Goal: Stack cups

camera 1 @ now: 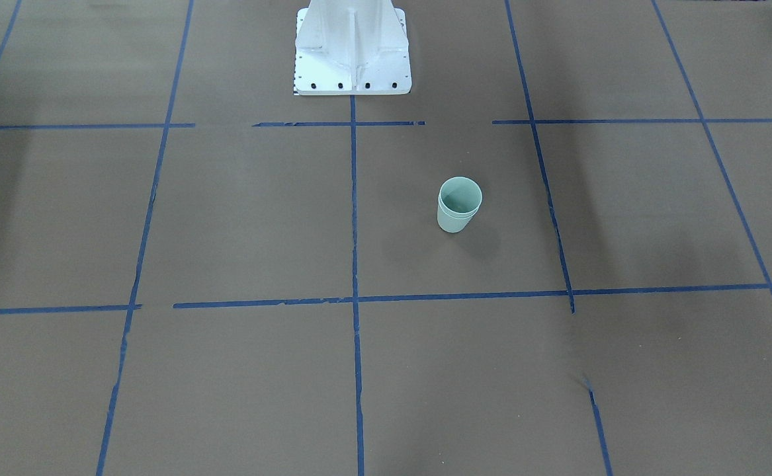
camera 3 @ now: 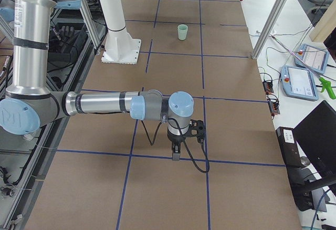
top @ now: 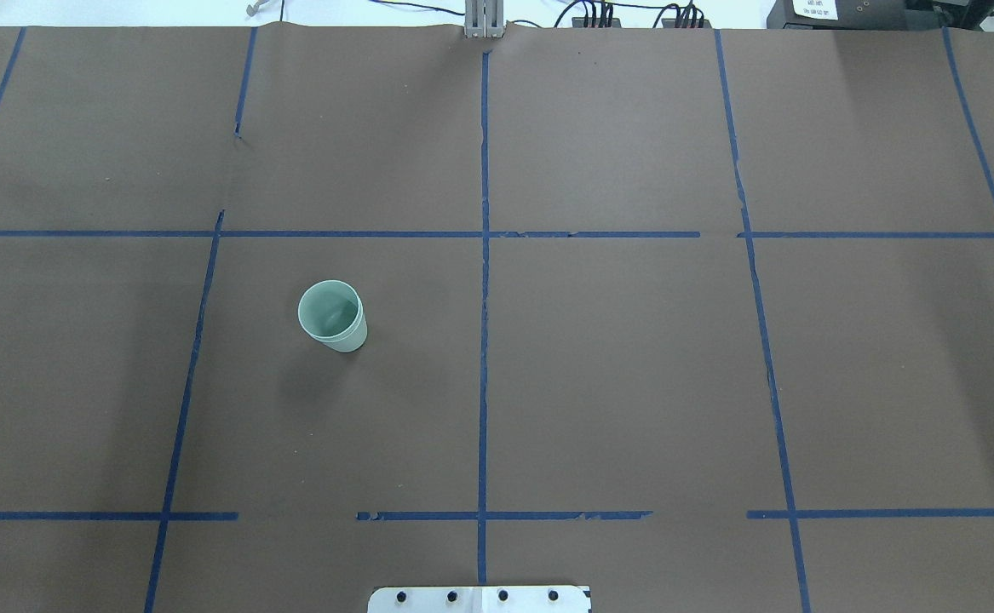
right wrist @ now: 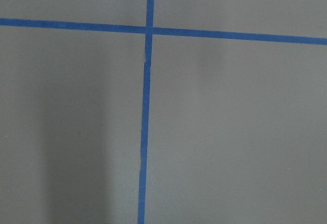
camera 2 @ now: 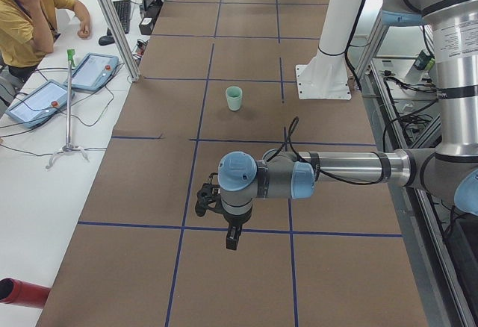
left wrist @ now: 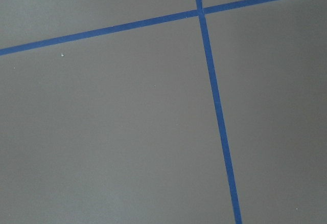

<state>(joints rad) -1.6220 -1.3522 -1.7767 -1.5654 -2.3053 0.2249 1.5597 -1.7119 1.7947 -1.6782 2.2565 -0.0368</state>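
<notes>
Looks done, with cups (camera 1: pixel 459 205) tucked together and left gripper (camera 2: pixel 232 240) and right gripper (camera 3: pixel 175 155) waiting far off; can't tell if fingers spread or pressed.

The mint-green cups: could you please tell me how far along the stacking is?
Looks done: one pale mint-green plastic tumbler stands upright with the second tumbler nested inside its rim. Nothing is in hand: the left arm and right arm hang well away, jaws holding no cup. Nothing appears left.
</notes>
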